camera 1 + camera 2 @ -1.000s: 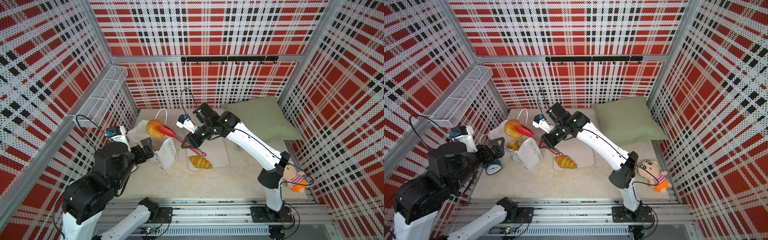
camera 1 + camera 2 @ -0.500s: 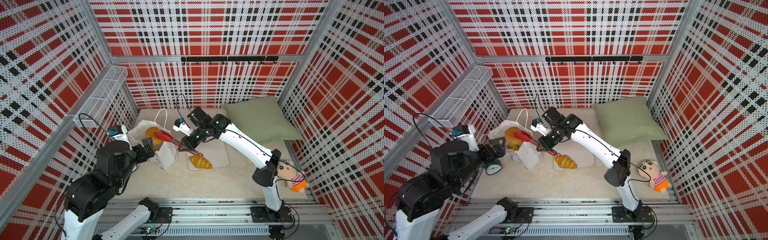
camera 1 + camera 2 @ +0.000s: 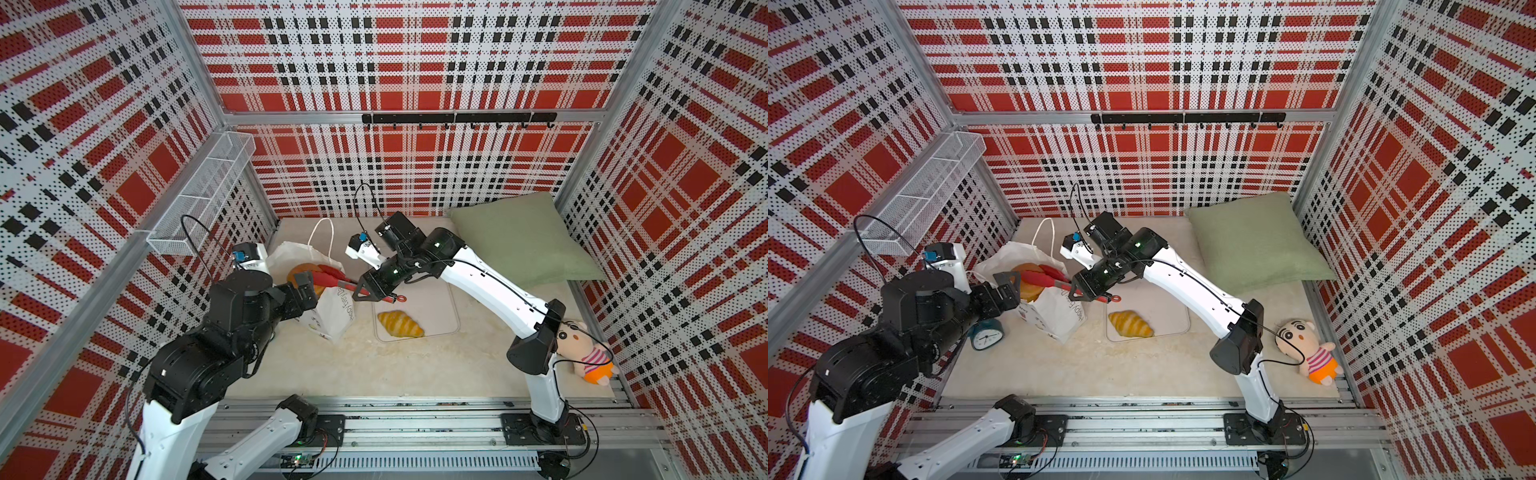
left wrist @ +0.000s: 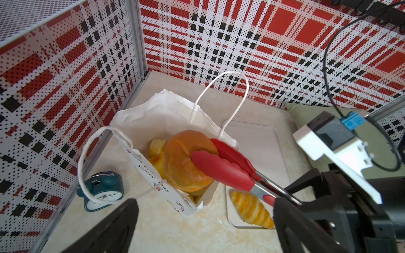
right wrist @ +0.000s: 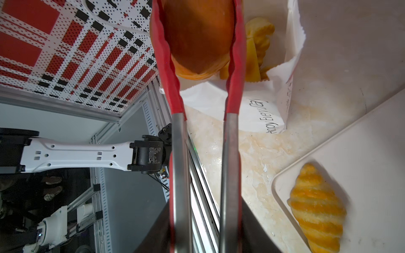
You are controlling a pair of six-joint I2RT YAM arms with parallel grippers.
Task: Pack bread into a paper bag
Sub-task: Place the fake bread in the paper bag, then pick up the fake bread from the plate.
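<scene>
The white paper bag stands open at the left, with yellow bread pieces inside. A round brown bun sits in its mouth between the red tips of the tongs. My right gripper is easing open on the tongs' steel arms, just right of the bag. A croissant lies on the white tray. My left gripper stands open and empty by the bag's near left side, close to its cord handle.
A teal alarm clock stands on the floor left of the bag, under my left arm. A green cushion fills the back right corner. A plush doll lies at the right edge. A wire basket hangs on the left wall.
My right arm has brought the tongs and bun down from above the bag into its mouth, and the tongs' arms have spread a little. The left arm has hardly moved.
</scene>
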